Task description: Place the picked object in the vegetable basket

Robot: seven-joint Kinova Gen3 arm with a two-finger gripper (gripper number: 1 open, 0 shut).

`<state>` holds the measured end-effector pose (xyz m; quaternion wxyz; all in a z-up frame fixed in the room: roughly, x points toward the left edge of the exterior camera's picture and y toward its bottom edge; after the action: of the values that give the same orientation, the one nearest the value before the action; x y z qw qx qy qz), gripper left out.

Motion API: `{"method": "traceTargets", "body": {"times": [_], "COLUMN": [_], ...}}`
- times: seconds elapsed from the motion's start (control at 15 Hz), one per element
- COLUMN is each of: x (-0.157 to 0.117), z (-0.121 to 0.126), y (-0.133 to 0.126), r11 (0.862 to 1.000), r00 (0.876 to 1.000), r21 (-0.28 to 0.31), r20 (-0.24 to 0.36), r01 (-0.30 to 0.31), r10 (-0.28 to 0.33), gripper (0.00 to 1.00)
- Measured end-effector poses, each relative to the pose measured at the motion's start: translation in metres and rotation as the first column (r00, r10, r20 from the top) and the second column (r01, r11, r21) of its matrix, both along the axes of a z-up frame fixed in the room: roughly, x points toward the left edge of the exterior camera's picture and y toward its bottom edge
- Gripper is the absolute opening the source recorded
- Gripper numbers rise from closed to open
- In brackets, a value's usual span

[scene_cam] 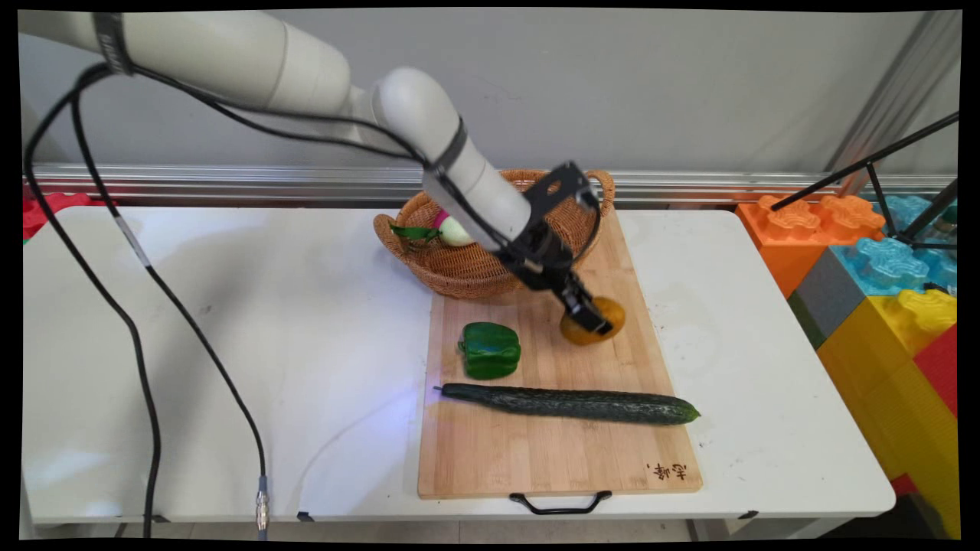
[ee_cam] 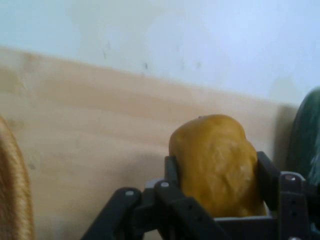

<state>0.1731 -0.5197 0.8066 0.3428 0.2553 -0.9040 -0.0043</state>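
Cables hung from the white arm at the left, and the arm reached down over a wooden cutting board (scene_cam: 536, 459) on the white table (scene_cam: 230, 344). Left to right across that board: a green bell pepper (scene_cam: 490, 350) sat near its left edge, a wicker basket (scene_cam: 459, 268) holding a pale onion-like bulb (scene_cam: 455, 231) overlapped its far left corner, and a long dark cucumber (scene_cam: 570, 403) lay crosswise on the board's near half, stem end at the left edge, tip toward the right edge. Over the board's far right part the gripper held a rounded orange-yellow fruit (scene_cam: 593, 321), possibly a persimmon or small orange. The gripper (scene_cam: 591, 315) was closed down on this fruit; in the hand view its fingers (ee_cam: 267, 175) pressed either flank of the fruit (ee_cam: 215, 165), which filled the gap between them. It was just being lifted off the board. It looked light, fairly firm and smooth-skinned, likely a little slippery, best held across its widest middle. Being slightly taller than wide in the hand view, its long axis ran along the fingers, domed end pointing away from the palm.
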Motion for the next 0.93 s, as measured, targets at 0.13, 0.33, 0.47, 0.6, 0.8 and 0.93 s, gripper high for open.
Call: {"method": "traceTargets", "body": {"times": [0.13,0.33,0.47,0.6,0.8,0.93], "x": [0.003,0.015,0.028,0.045,0.068,0.078], "z": [0.025,0.063,0.082,0.094,0.095,0.085], "y": [-0.007,-0.028,-0.043,-0.06,-0.081,-0.094], "r11": [1.0,0.993,0.98,0.96,0.929,0.913], "r00": [0.999,0.993,0.986,0.974,0.948,0.932], "r21": [-0.017,-0.073,-0.12,-0.161,-0.198,-0.208], "r20": [-0.036,-0.069,-0.072,-0.055,-0.015,0.012], "r01": [-0.026,-0.096,-0.159,-0.227,-0.313,-0.351], "r10": [0.026,0.091,0.151,0.221,0.316,0.361], "gripper": [0.0,0.0,0.0,0.0,0.0,0.0]}}
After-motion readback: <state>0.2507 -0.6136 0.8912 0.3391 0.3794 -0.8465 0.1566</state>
